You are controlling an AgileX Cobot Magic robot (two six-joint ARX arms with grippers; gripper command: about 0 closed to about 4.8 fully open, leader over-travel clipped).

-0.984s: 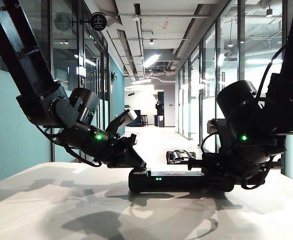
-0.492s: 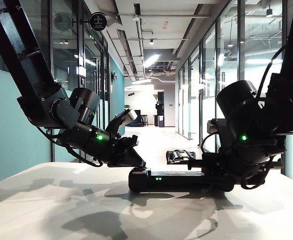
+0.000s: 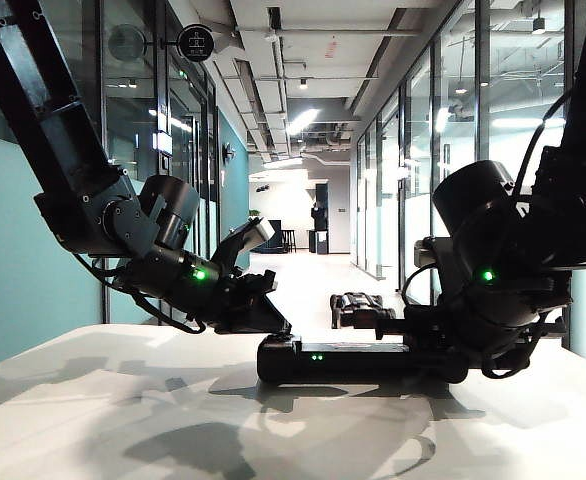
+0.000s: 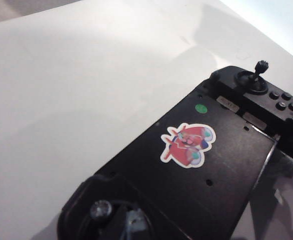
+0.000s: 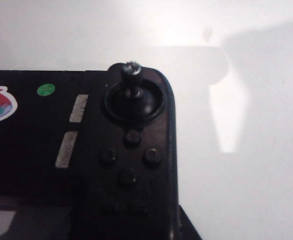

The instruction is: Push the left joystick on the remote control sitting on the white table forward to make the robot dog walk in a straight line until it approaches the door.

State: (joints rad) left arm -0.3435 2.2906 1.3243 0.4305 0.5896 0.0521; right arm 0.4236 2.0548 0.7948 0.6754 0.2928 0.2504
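The remote control [image 3: 361, 360] lies flat on the white bench [image 3: 123, 410], near the middle of the exterior view and close to the far edge, with the corridor floor beyond.

The left gripper [image 3: 263, 318] comes down at a slant onto the controller's left end. In the left wrist view the left joystick [image 4: 101, 209] sits at the near end of the controller body, with a blurred grey finger tip [image 4: 132, 223] just beside it; whether the two touch cannot be told, but the left fingers are clenched.

The right gripper [image 3: 428, 335] sits at the controller's right end, and its fingers appear to clasp that end from the side, though the dark silhouette hides the contact. The right wrist view shows the twin stick [image 5: 132, 70] upright in its round well, apart from any finger (the fingers themselves stay out of that picture).

The robot dog [image 3: 358, 308] stands out on the corridor floor, seen just above the controller, with open floor stretching beyond it between the glass walls [image 3: 443, 130]. The bench surface in front of the controller is bare.
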